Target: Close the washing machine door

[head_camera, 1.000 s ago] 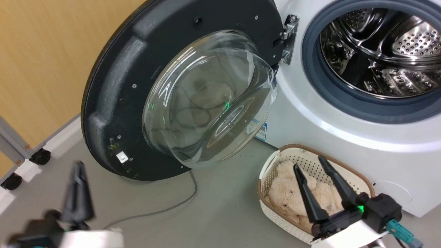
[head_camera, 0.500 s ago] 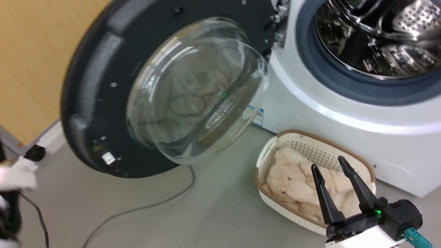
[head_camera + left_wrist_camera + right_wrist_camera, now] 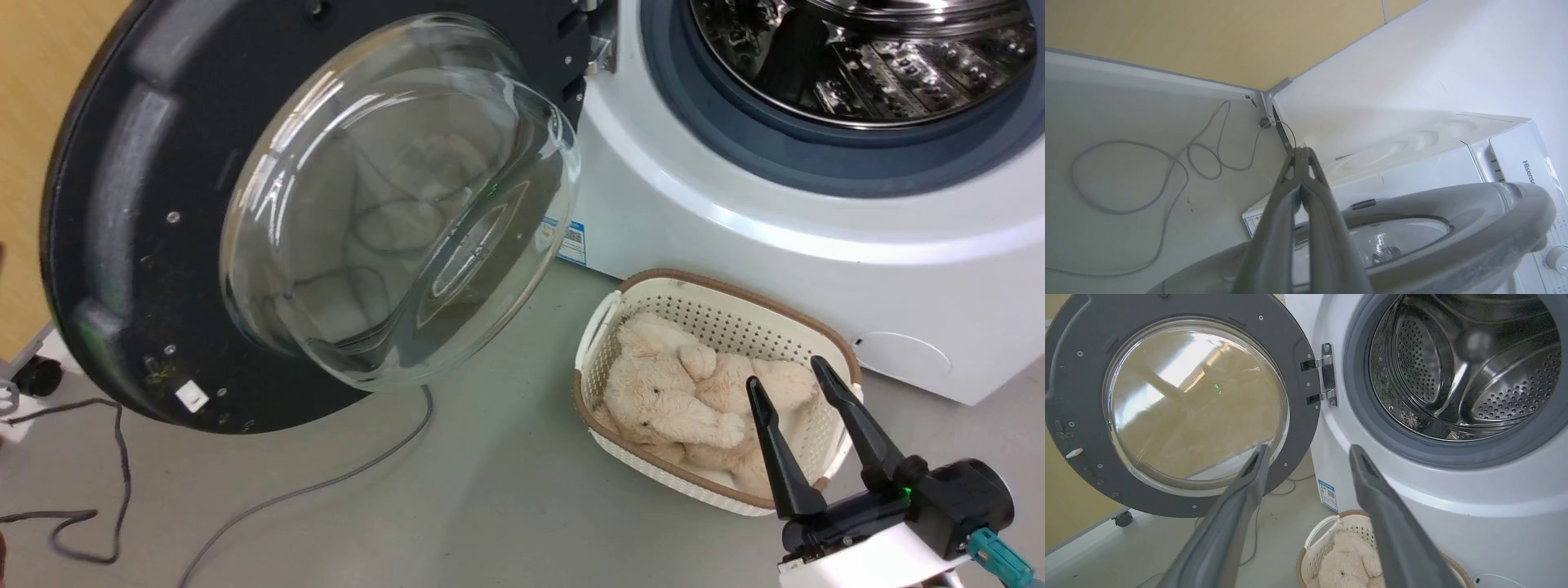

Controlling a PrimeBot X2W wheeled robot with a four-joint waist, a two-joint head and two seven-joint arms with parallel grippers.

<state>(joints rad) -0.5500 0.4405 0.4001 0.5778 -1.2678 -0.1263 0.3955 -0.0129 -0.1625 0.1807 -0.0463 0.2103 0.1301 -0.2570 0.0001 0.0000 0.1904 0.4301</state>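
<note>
Jaws apart and empty, the right gripper (image 3: pixel 784 374) hangs by a cream basket (image 3: pixel 826 338) holding a beige plush toy (image 3: pixel 669 392). The left gripper (image 3: pixel 1302 151) has its jaws pressed together on nothing. The washing machine door (image 3: pixel 106 204), black around bulging clear glass, stands swung wide open, left of the washing machine (image 3: pixel 735 237).

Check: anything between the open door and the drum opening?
Nothing visible lies across the drum opening. But the basket stands on the floor below it, and the open right tool hangs above the basket; either might obstruct the washing machine door.
</note>
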